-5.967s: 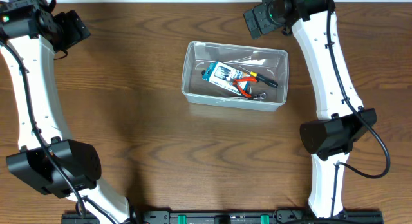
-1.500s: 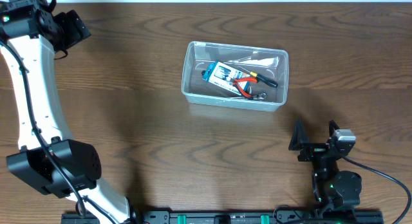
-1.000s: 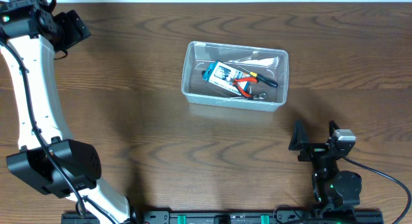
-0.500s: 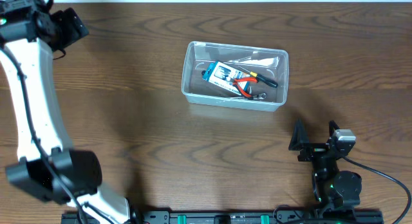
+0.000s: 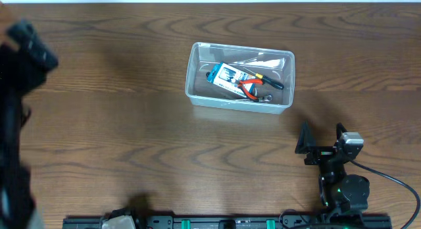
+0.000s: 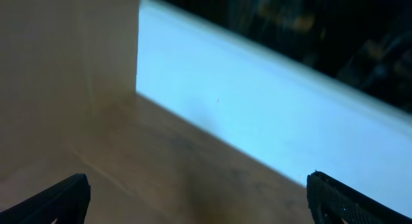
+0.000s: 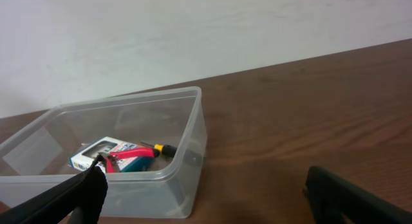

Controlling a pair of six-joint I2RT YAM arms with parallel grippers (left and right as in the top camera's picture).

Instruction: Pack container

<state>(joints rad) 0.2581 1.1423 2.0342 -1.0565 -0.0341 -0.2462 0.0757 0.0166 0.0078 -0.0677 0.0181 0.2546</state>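
Observation:
The clear plastic container [image 5: 237, 102] stands at the middle back of the table. In it lie a blue-and-white packaged box [image 5: 227, 76], red-handled pliers [image 5: 252, 88] and a yellow-and-black screwdriver [image 5: 268, 80]. My right gripper [image 5: 322, 138] rests at the front right, open and empty, well short of the container. Its wrist view shows the container [image 7: 193, 121] ahead on the left, between wide-apart fingers [image 7: 80, 197]. My left gripper [image 5: 29, 45] is a dark blur at the far left edge. Its wrist view shows spread fingers [image 6: 64, 198] with nothing between them.
The left arm is a dark motion blur down the left edge [image 5: 10, 137]. The left wrist view shows brown table, a pale wall [image 6: 257, 121] and a dark area beyond it. The right arm's base [image 5: 345, 189] sits at the front right edge.
The right arm folded back from the far right to the front right and has since stayed still. The left arm has just swung left and toward the front, now blurred. The container has not moved.

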